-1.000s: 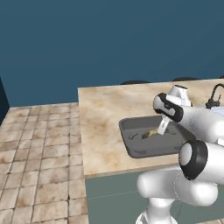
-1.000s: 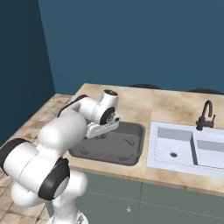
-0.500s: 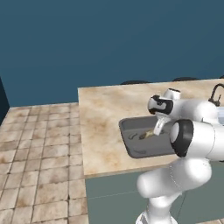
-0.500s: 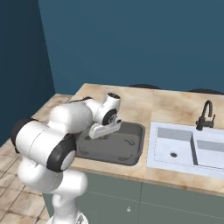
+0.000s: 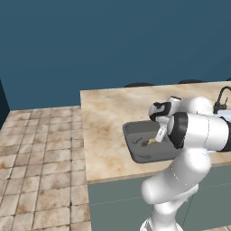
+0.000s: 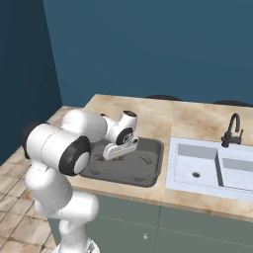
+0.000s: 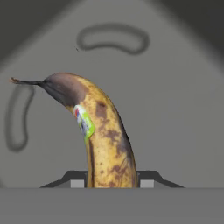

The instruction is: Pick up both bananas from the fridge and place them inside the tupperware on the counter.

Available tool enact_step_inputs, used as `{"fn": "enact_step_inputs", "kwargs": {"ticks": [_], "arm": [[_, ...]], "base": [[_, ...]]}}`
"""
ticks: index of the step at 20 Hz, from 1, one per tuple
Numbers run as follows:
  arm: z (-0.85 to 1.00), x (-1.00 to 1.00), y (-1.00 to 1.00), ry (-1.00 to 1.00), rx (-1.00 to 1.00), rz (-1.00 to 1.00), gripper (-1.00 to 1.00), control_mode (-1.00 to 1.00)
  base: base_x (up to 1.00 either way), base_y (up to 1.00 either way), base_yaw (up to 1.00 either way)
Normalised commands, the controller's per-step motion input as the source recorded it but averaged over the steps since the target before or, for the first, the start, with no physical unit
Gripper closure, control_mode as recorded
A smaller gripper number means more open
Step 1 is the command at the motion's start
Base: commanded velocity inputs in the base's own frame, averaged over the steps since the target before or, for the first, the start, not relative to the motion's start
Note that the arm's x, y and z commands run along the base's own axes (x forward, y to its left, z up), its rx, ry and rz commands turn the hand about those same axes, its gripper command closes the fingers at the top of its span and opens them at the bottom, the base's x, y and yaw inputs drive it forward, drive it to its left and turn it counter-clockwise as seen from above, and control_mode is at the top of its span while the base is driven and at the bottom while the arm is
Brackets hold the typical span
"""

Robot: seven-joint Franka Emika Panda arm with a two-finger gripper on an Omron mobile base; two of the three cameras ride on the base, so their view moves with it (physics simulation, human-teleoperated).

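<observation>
Hand view, brown-spotted banana (image 7: 107,144) with a small sticker clamped between the two finger tips of the gripper (image 7: 111,183), hanging just above the dark grey floor of the tupperware (image 7: 175,109), tupperware (image 5: 135,151) resting on the marbled counter (image 5: 103,122) beside the pale sink (image 6: 197,170)

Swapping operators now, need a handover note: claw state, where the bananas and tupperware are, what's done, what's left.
Claw: shut on a banana, held low over the tupperware, not yet released.
Tupperware: on the counter, left of the sink in the right base view.
The tub floor seen from the hand camera shows moulded ridges and no fruit lying on it.
Done: this banana brought to the tub.
Left: open the claw to drop it in. I cannot tell from these views where the other banana is; check before counting it done.
</observation>
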Motion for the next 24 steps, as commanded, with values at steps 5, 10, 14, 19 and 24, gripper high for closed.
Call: {"fn": "enact_step_inputs", "kwargs": {"ticks": [5,10,14,19,24], "arm": [[-0.36,0.16,0.0,0.0,0.0,0.0,1.0,-1.0],[-0.38,0.12,0.0,0.0,0.0,0.0,-1.0,-1.0],[-0.12,-0.01,0.0,0.0,0.0,0.0,-1.0,-1.0],[0.05,-0.12,0.0,0.0,0.0,0.0,-1.0,-1.0],[0.44,-0.4,0.0,0.0,0.0,0.0,-1.0,-1.0]], "base": [[0.0,0.0,0.0],[0.0,0.0,0.0],[0.0,0.0,0.0],[0.0,0.0,0.0],[0.0,0.0,0.0]]}}
